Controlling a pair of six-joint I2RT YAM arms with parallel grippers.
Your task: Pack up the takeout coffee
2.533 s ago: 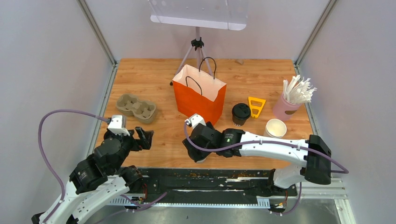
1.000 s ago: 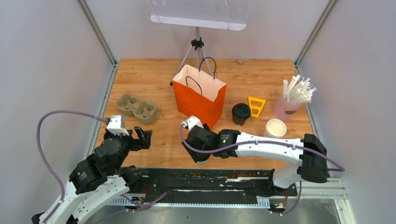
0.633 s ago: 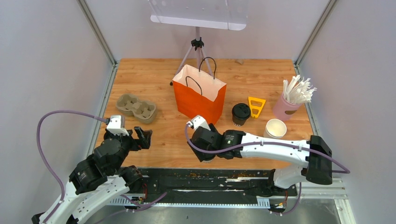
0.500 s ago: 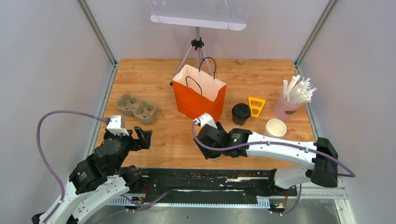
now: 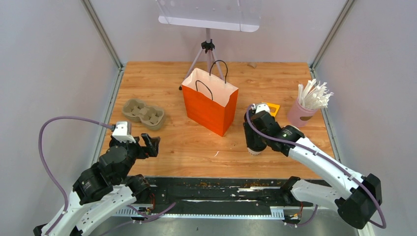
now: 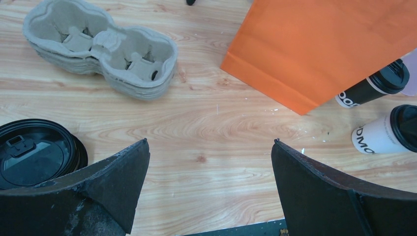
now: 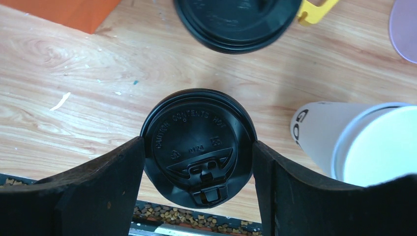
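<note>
On the wooden surface (image 5: 167, 147), the orange bag (image 5: 204, 110) stands ahead-left of my right end effector (image 7: 198, 145), clamped on an upright cup (image 7: 198, 130); left end effector (image 6: 209, 147) sits apart.

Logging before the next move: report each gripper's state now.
Left gripper: open, holding nothing.
Right gripper: closed on a black-lidded coffee cup.

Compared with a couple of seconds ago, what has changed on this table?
The right tool, clamped on a lidded white cup, swung from the front middle of the table to the right, beside the dark lidded cup and the open white cup. The left tool, open, the orange bag and the cup tray stayed put.
</note>
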